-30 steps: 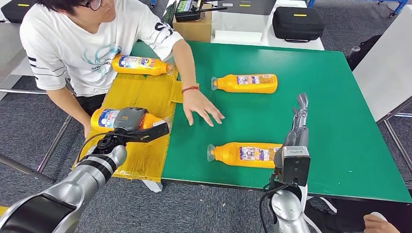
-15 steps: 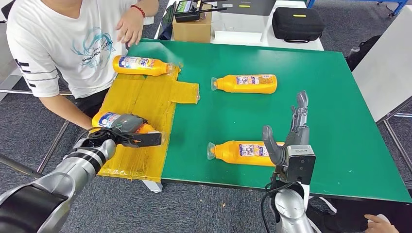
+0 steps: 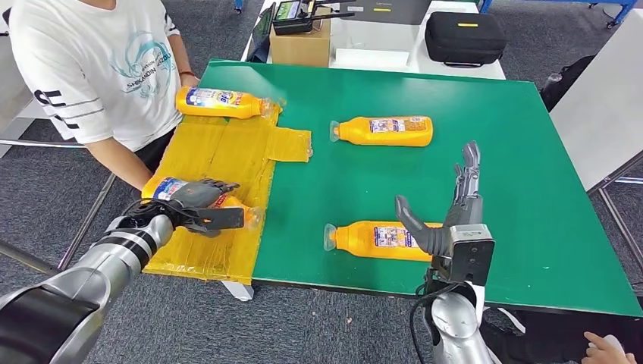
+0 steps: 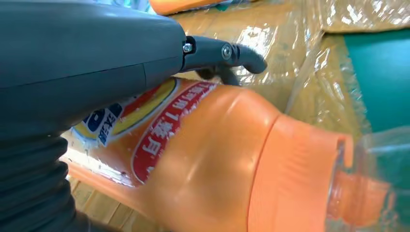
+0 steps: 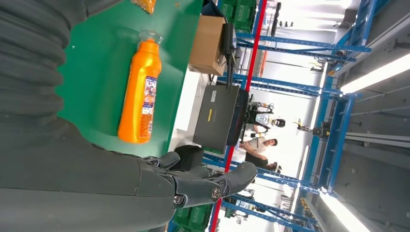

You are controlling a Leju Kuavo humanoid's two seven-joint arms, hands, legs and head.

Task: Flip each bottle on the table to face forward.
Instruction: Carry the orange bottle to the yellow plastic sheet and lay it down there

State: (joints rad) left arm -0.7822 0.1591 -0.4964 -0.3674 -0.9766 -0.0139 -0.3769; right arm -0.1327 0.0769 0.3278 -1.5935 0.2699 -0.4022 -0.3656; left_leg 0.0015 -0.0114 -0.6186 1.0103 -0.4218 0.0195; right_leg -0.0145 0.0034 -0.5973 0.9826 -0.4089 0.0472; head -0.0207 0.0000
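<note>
Bottles: four, all orange with clear caps, all lying on their sides.

Two lie on the bare green table (image 3: 531, 189). The far bottle (image 3: 383, 130) lies near the table's middle, long axis across the table, cap toward the robot's left. The near bottle (image 3: 375, 240) lies by the front edge, same axis, cap likewise toward the left; its base end is hidden behind the right hand.

Two lie on the yellow taped sheet (image 3: 220, 155) covering the table's left side. The back bottle (image 3: 220, 101) lies at the sheet's far edge, cap toward the right. The front bottle (image 3: 170, 188) lies at the sheet's near part, cap toward the right, label showing red and blue print in the left wrist view.

Hands: two. The left hand (image 3: 199, 203) lies over the front bottle, dark fingers opening over its body, releasing it. The right hand (image 3: 455, 220) stands upright above the front edge, fingers straight, thumb spread, holding nothing.

Surroundings: one person in a white shirt (image 3: 98, 68) stands beside the sheet's left edge. One cardboard box (image 3: 299, 45) and one black case (image 3: 464, 36) stand beyond the table's far edge.
</note>
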